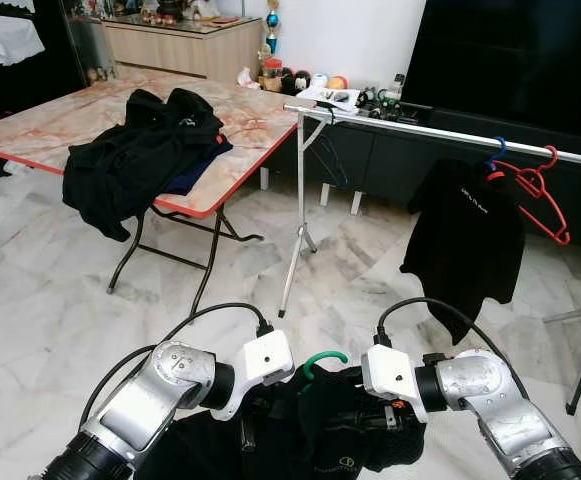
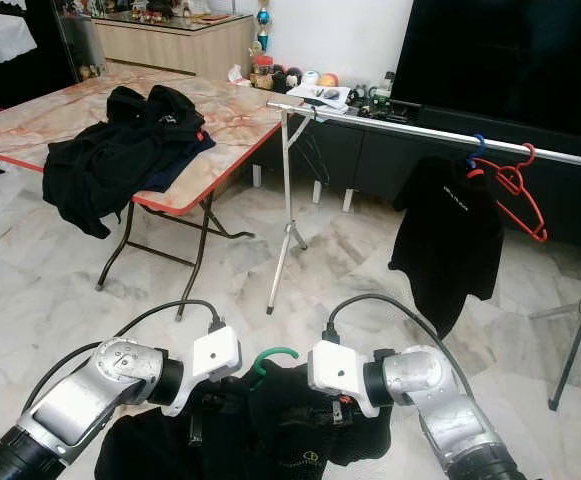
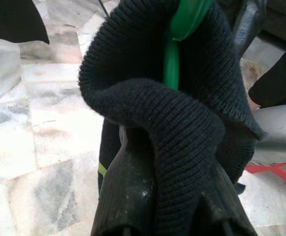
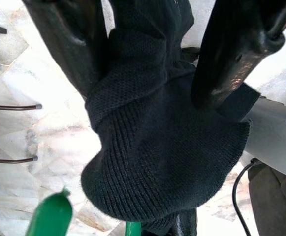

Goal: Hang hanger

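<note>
Both end effectors [image 1: 315, 425] grip black garment [image 1: 345, 430], green hanger [image 1: 322, 361] inside.

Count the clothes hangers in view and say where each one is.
4: a green hanger in the black garment between both grippers; red hanger, blue hook and dark empty hanger on the rail. Others may be hidden.

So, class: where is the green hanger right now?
In the left eye view, the green hanger is low and central, its hook poking up from a black garment held between the left hand and the right hand, short of the metal clothes rail.
</note>
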### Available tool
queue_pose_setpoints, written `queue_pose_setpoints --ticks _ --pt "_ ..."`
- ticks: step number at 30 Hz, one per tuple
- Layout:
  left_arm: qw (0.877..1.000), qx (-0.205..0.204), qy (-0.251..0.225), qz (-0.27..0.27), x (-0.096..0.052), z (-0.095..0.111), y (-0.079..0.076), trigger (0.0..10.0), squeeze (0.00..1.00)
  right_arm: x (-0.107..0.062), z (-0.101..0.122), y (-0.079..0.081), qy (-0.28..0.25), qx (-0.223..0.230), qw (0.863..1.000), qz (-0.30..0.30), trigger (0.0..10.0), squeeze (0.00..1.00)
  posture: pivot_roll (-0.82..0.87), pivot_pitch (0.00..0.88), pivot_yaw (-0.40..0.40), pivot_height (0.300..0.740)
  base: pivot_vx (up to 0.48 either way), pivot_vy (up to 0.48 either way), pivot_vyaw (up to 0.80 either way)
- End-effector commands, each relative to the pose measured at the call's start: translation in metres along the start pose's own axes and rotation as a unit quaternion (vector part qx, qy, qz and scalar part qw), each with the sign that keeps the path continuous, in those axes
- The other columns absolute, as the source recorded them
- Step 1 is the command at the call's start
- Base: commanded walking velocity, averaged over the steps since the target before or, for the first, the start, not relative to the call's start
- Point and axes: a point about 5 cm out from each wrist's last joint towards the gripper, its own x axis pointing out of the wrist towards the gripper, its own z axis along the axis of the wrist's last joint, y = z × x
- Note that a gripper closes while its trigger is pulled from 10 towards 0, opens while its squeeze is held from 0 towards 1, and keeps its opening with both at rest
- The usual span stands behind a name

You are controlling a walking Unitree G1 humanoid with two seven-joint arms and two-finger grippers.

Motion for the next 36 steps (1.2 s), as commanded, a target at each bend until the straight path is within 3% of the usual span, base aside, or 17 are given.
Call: queue_pose_setpoints --ticks 1,12,14,22,23,24,25,28,29,30,31,32,35,36 --pt "1.0 0.002 0.008 0.004 -0.001 0.0 0.001 0.0 0.0 -0.003 0.01 -0.005 -0.013 -0.021 1.0 -0.007 10.0 1.0 0.1 0.0 -0.011 0.74 0.0 0.0 0.0" --pt "1.0 0.002 0.009 0.003 -0.001 -0.001 0.001 0.0 0.0 -0.003 0.011 -0.005 -0.014 -0.021 1.0 -0.006 10.0 1.0 0.1 0.0 -0.011 0.74 0.0 0.0 0.0" --pt "0.999 -0.025 0.026 0.036 -0.02 -0.024 0.003 0.0 0.0 -0.025 -0.019 -0.005 0.103 -0.037 0.993 -0.035 10.0 1.0 0.09 0.0 0.023 0.74 0.0 0.0 0.0" --pt "0.999 -0.009 0.033 0.035 -0.028 -0.022 0.006 0.0 0.0 -0.025 -0.031 -0.002 0.136 -0.035 0.99 -0.033 10.0 0.98 0.1 0.0 0.019 0.74 0.0 0.0 0.0" --pt "0.999 -0.009 0.035 0.04 -0.029 -0.023 0.007 0.0 0.0 -0.026 -0.032 -0.003 0.139 -0.038 0.989 -0.04 10.0 0.8 0.1 0.0 0.015 0.74 0.0 0.0 0.0" --pt "0.998 -0.011 0.034 0.05 -0.029 -0.024 0.008 0.0 0.0 -0.027 -0.031 -0.006 0.137 -0.037 0.988 -0.054 10.0 0.11 0.1 0.0 0.015 0.74 0.0 0.0 0.0" --pt "0.997 -0.014 0.031 0.064 -0.029 -0.026 0.01 0.0 0.0 -0.029 -0.031 -0.009 0.133 -0.035 0.988 -0.072 10.0 0.0 0.09 0.0 0.013 0.74 0.0 0.0 0.0" --pt "0.991 -0.023 0.022 0.129 -0.028 -0.033 0.019 0.0 0.0 -0.035 -0.034 -0.017 0.123 -0.021 0.982 -0.141 10.0 0.0 0.09 0.0 0.006 0.74 0.0 0.0 0.0" --pt "0.983 -0.027 0.021 0.179 -0.029 -0.039 0.025 3.0 0.0 -0.04 -0.04 -0.025 0.121 0.005 0.97 -0.212 10.0 0.0 0.09 0.0 0.006 0.74 0.0 0.0 0.0" --pt "0.981 -0.028 0.021 0.189 -0.029 -0.04 0.026 3.0 0.0 -0.041 -0.041 -0.026 0.121 0.012 0.966 -0.227 10.0 0.0 0.09 0.0 0.006 0.74 0.0 0.0 0.0" --pt "0.974 -0.037 0.021 0.223 -0.03 -0.044 0.03 10.0 0.0 -0.043 -0.046 -0.029 0.121 0.034 0.954 -0.274 10.0 0.0 0.09 0.0 0.001 0.74 0.0 0.0 0.0" --pt "0.962 -0.052 0.02 0.267 -0.031 -0.05 0.034 10.0 0.0 -0.046 -0.055 -0.032 0.12 0.073 0.931 -0.338 10.0 0.0 0.09 0.0 -0.005 0.74 0.0 0.0 0.0" --pt "0.948 -0.064 -0.012 0.312 -0.03 -0.052 0.034 10.0 0.0 -0.042 -0.078 -0.025 0.109 0.176 0.877 -0.433 10.0 0.0 0.09 0.005 -0.007 0.74 0.0 0.0 0.0" --pt "0.941 -0.07 -0.028 0.331 -0.03 -0.053 0.032 10.0 0.0 -0.034 -0.092 -0.014 0.093 0.243 0.845 -0.467 10.0 0.0 0.09 0.009 -0.004 0.74 0.0 0.0 0.0"
